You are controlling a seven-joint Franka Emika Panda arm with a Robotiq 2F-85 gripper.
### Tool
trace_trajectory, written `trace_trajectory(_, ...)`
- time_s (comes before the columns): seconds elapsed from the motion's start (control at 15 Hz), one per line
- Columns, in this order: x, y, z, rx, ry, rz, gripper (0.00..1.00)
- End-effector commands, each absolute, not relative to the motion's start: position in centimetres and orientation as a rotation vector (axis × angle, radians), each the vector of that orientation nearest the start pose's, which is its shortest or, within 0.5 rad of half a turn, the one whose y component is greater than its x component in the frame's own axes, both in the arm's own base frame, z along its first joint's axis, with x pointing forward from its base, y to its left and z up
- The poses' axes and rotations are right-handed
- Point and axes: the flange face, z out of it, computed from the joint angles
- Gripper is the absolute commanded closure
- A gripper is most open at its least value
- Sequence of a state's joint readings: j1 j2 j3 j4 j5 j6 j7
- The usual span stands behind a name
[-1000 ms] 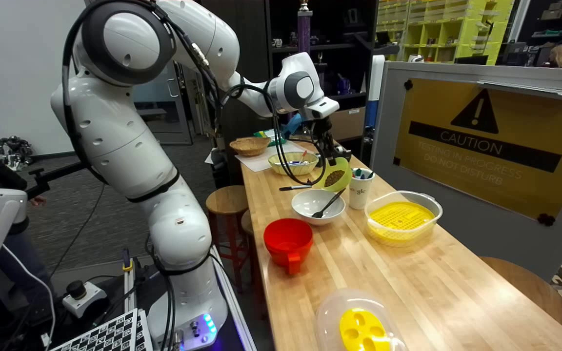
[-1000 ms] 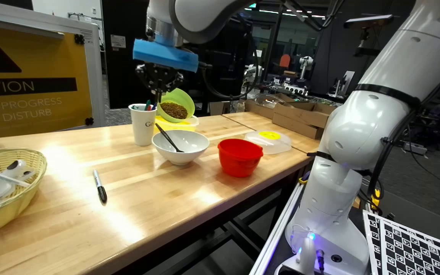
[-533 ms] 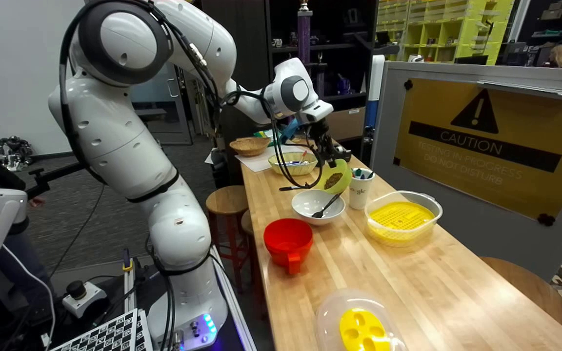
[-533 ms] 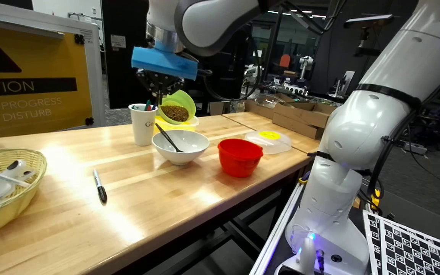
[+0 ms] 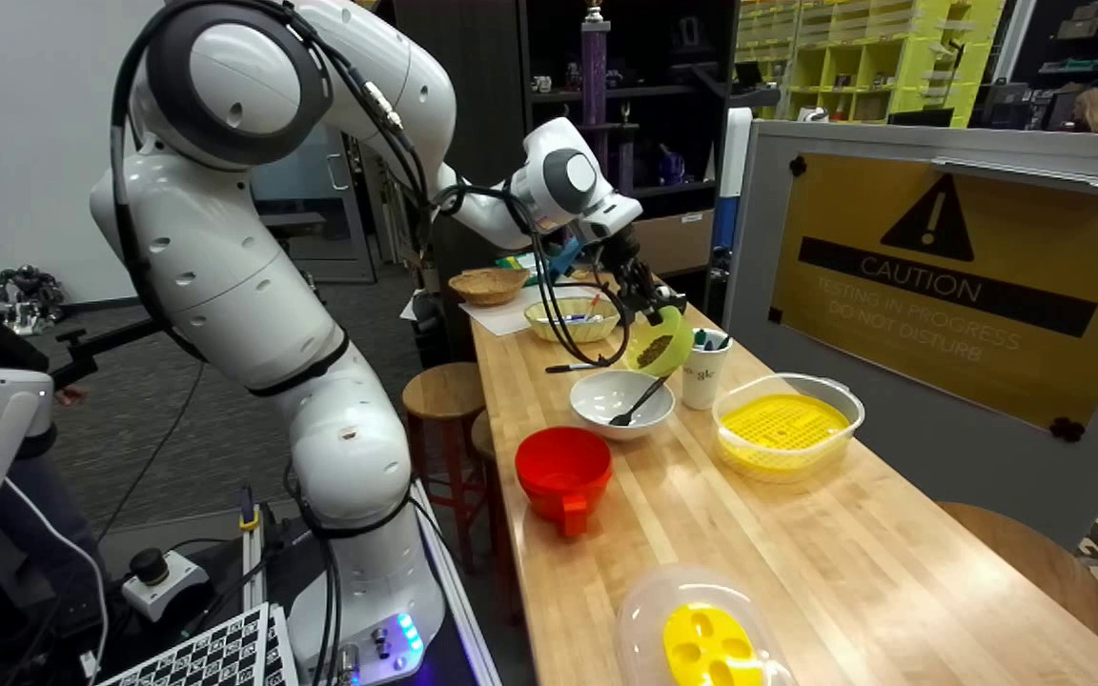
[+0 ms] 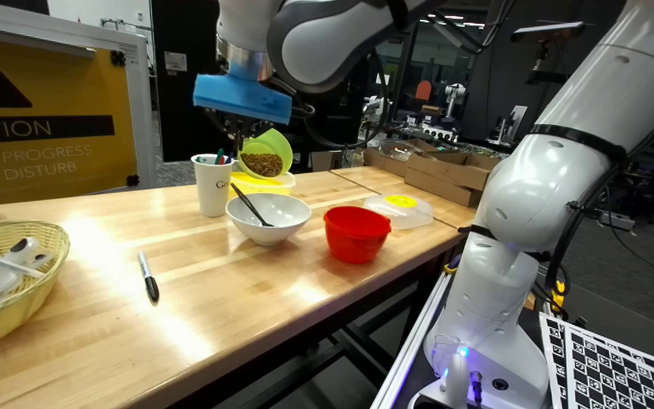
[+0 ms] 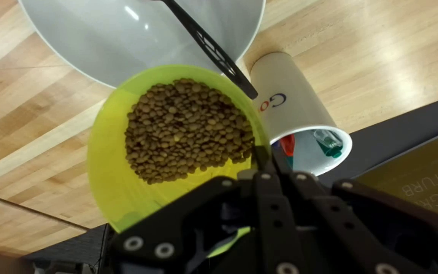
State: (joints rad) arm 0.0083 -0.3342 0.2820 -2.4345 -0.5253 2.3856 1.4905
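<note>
My gripper (image 7: 266, 156) is shut on the rim of a yellow-green bowl (image 7: 107, 167). The bowl is held tilted above the table and holds brown lentil-like grains (image 7: 188, 129), gathered toward its lower side. The bowl also shows in both exterior views (image 5: 678, 343) (image 6: 283, 146), with the gripper at its upper rim (image 5: 654, 312) (image 6: 239, 141). A white bowl (image 7: 105, 42) with a black slotted utensil (image 7: 211, 49) stands on the table close by. A white cup (image 7: 291, 91) holding markers stands right beside the held bowl. The fingertips are partly hidden behind the bowl wall.
A red bowl with a handle (image 5: 563, 467), a clear tub with a yellow strainer (image 5: 787, 424) and a clear lid with a yellow insert (image 5: 701, 634) stand on the table. A marker (image 6: 149, 278) lies near a yellow basket (image 6: 26, 307). Cardboard boxes (image 6: 440, 179) stand at the far end.
The wrist has tilted slightly. The held bowl has turned slightly and shifted a little. The table items have not moved.
</note>
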Motion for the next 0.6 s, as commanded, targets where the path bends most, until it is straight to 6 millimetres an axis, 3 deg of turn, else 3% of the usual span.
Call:
trace_trajectory(0.0, 44.03, 13.07, 45.89, -2.831, 1.332, -0.977, 0.99)
trace_trajectory(0.53, 43.35, 13.92, 45.13, -2.8, 1.386, -1.092, 0.99)
